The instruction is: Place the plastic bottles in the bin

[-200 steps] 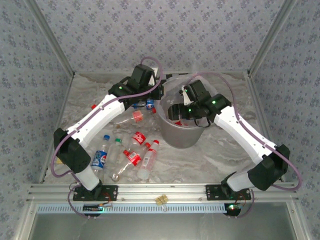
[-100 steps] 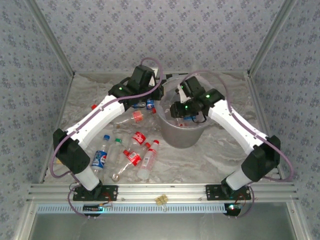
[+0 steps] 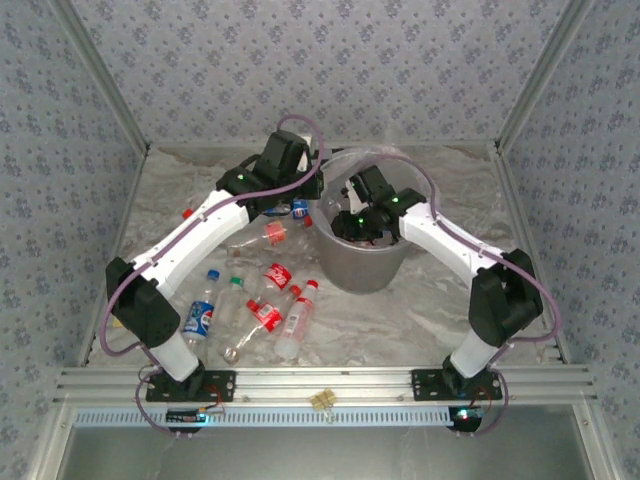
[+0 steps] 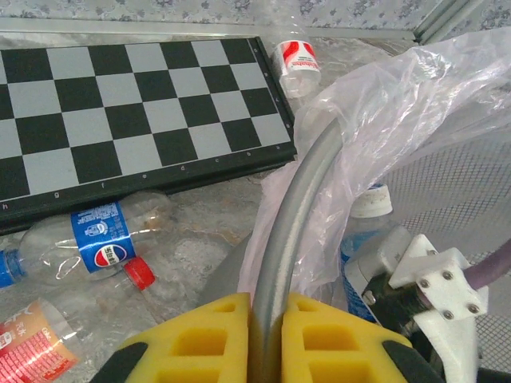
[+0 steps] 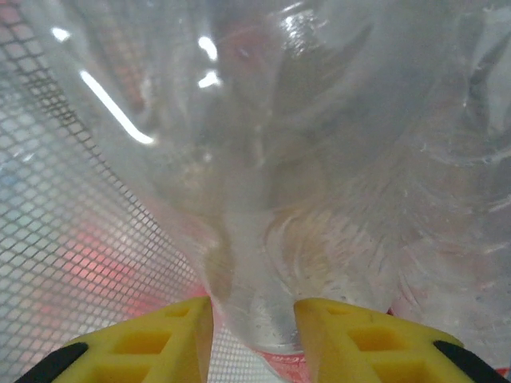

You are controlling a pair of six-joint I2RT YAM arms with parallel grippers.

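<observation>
Clear bottle between part-open right gripper fingers, down inside bin.

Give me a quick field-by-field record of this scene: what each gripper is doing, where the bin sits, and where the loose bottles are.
left gripper: shut on the bin rim, one finger on each side
right gripper: in the bin's mouth, part open around a clear bottle
bin: grey, bag-lined, mid-table
loose bottles: cluster lying left of the bin
checkerboard: flat beside the bin, blue-label bottle along its edge
</observation>
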